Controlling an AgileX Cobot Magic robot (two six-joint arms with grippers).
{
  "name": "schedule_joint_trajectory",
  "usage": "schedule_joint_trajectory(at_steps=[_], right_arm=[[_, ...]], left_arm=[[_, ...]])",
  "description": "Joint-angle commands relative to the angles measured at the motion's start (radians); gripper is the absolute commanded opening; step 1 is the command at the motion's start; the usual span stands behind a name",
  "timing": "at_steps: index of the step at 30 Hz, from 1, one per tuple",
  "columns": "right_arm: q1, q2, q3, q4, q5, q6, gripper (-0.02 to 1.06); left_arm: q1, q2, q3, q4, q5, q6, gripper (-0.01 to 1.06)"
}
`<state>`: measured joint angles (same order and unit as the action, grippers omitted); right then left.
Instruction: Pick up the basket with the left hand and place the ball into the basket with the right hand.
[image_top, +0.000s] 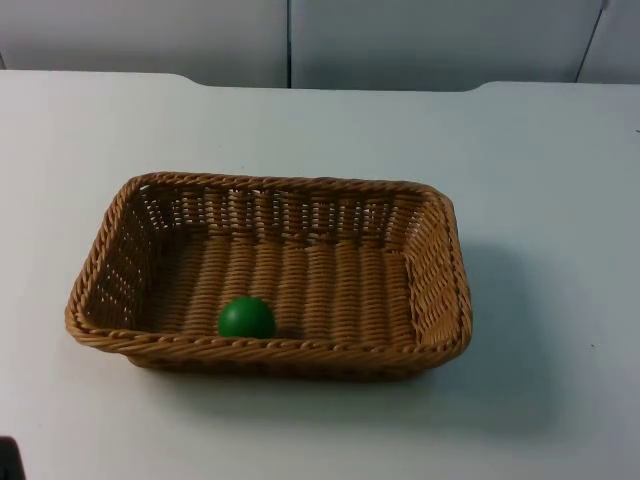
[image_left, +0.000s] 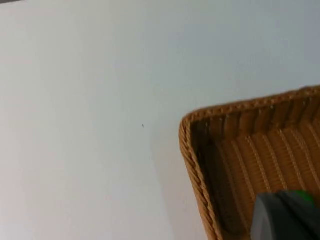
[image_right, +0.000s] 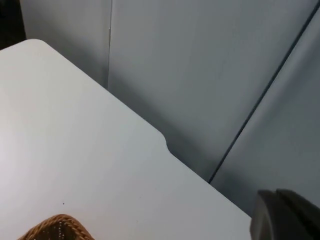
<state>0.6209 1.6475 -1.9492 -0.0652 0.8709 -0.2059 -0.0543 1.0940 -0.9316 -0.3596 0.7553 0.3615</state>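
Note:
A brown wicker basket (image_top: 440, 262) stands on the white table, a little left of the middle in the top view. A green ball (image_top: 246, 317) lies inside it on the floor, close to the near wall. My left gripper (image_left: 287, 219) hangs above one corner of the basket (image_left: 192, 150), and a sliver of the green ball (image_left: 303, 195) peeks out beside it. My right gripper (image_right: 285, 216) is raised and faces the table's far edge and the wall, with a corner of the basket's rim (image_right: 56, 226) below it. Nothing is held by either one.
The grey partition wall (image_top: 300, 40) closes off the far side of the table (image_top: 560, 180). White table top surrounds the basket on all sides. A small black object (image_top: 8, 458) sits at the near left corner in the top view.

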Motion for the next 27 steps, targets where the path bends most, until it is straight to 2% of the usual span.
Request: schedule_joint_trajectory(at_steps=[1, 3, 4, 7, 13, 19, 23, 27], right_arm=[[-0.004, -0.033, -0.007, -0.02, 0.018, -0.003, 0.0], [-0.004, -0.053, -0.007, -0.024, 0.031, -0.003, 0.0], [-0.004, -0.053, -0.007, -0.024, 0.031, -0.003, 0.0], [-0.004, -0.073, -0.007, -0.035, 0.054, -0.003, 0.0], [-0.004, -0.077, -0.007, -0.035, 0.08, 0.006, 0.0], [-0.002, -0.077, -0.007, -0.035, 0.093, 0.015, 0.0], [-0.002, -0.077, -0.007, -0.035, 0.119, 0.015, 0.0], [-0.002, -0.077, -0.007, -0.057, 0.138, 0.015, 0.0]], left_arm=[[0.002, -0.135, 0.107, -0.001, 0.006, -0.005, 0.0], [0.002, -0.297, 0.212, -0.001, 0.049, -0.005, 0.0], [0.002, -0.297, 0.212, -0.001, 0.049, -0.005, 0.0], [0.002, -0.583, 0.309, 0.001, 0.155, -0.011, 0.0], [0.002, -0.899, 0.313, 0.012, 0.238, -0.091, 0.0], [0.002, -1.052, 0.316, 0.056, 0.325, -0.115, 0.0], [0.002, -1.094, 0.316, 0.216, 0.419, -0.186, 0.0], [0.002, -1.094, 0.352, 0.253, 0.396, -0.186, 0.0]])
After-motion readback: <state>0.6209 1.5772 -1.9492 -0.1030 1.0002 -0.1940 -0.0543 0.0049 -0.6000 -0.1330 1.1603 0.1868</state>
